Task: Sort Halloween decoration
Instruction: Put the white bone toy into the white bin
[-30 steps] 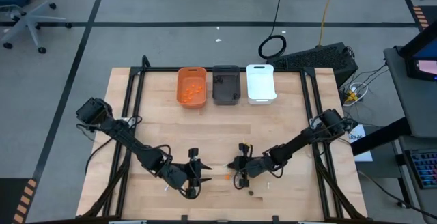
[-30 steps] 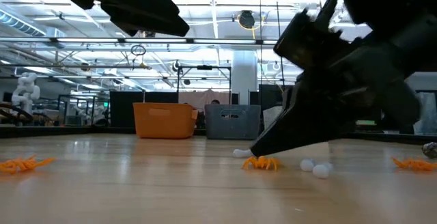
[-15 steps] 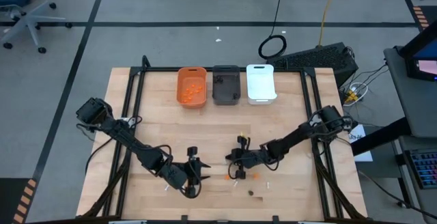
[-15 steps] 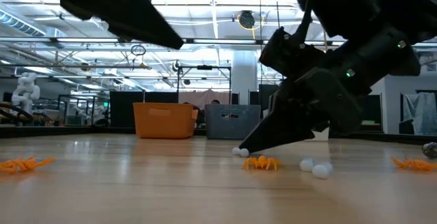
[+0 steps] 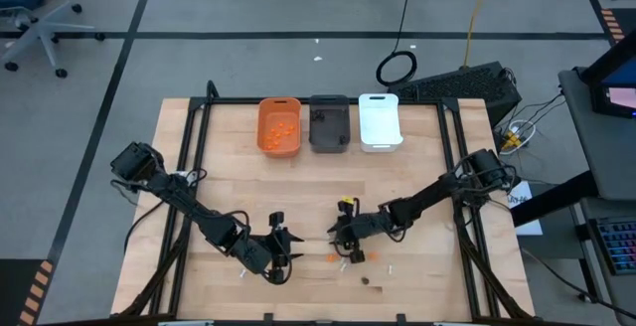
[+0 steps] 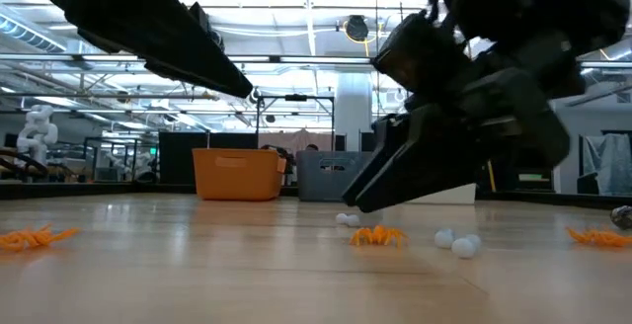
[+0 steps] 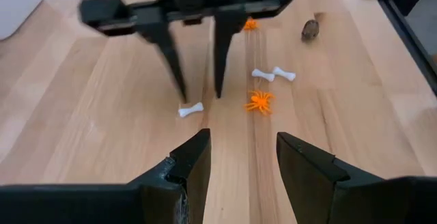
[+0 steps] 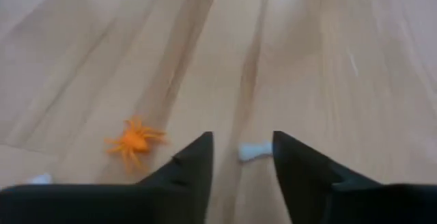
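Observation:
Small Halloween pieces lie on the wooden table near its front edge: orange spiders, white bones and a dark lump. One white bone lies flat on the table between the fingertips of my right gripper, which is open and slants down at it. I cannot tell whether a finger touches it. My left gripper is open and holds nothing. It stands left of the right one and faces it.
Three bins stand in a row at the far edge: orange, dark grey and white. More pieces lie near the front, among them a bone and a dark lump. The table's middle is bare wood.
My right gripper has rolled about its own line and opened over the white bone. The pieces on the table lie where they were.

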Controlling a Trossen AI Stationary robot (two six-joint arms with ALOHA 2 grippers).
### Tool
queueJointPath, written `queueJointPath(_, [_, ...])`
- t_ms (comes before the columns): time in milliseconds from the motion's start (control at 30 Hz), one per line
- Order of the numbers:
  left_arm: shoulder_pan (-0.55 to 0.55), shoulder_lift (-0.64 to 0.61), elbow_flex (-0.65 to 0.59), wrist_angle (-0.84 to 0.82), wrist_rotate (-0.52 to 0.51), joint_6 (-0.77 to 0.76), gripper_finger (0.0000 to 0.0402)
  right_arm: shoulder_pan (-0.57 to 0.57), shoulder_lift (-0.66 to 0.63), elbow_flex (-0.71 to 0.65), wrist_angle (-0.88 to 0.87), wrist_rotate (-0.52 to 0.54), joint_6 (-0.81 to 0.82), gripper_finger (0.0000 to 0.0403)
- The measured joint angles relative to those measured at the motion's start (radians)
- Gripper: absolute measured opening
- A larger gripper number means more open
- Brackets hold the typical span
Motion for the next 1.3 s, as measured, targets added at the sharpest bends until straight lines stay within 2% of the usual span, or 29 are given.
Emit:
queueJointPath(133, [0.000,0.000,0.000,0.023,0.000,0.000,0.0166,-0.046,0.005,0.000,0.048,-0.087,-0.053,0.0187])
queueJointPath(267, [0.000,0.000,0.000,0.030,-0.005,0.000,0.0166,-0.084,0.037,0.000,0.087,-0.193,-0.084,0.0210])
queueJointPath(633, [0.000,0.000,0.000,0.027,-0.006,0.039,0.0166,-0.088,0.147,-0.012,0.225,-0.222,-0.111,0.0189])
queueJointPath(900, [0.000,0.000,0.000,0.016,-0.008,0.057,0.0166,-0.093,0.158,-0.045,0.304,-0.218,-0.055,0.0173])
queueJointPath(1100, [-0.002,0.000,0.000,0.014,-0.012,0.053,0.0166,-0.088,0.162,-0.038,0.353,-0.123,0.003,0.0174])
queueJointPath(1200, [-0.006,0.000,0.000,0.005,-0.023,0.054,0.0166,-0.087,0.164,-0.014,0.351,0.008,0.020,0.0174])
queueJointPath(1300, [-0.006,0.000,0.000,-0.020,-0.040,0.045,0.0166,-0.085,0.162,0.007,0.359,0.028,-0.007,0.0174])
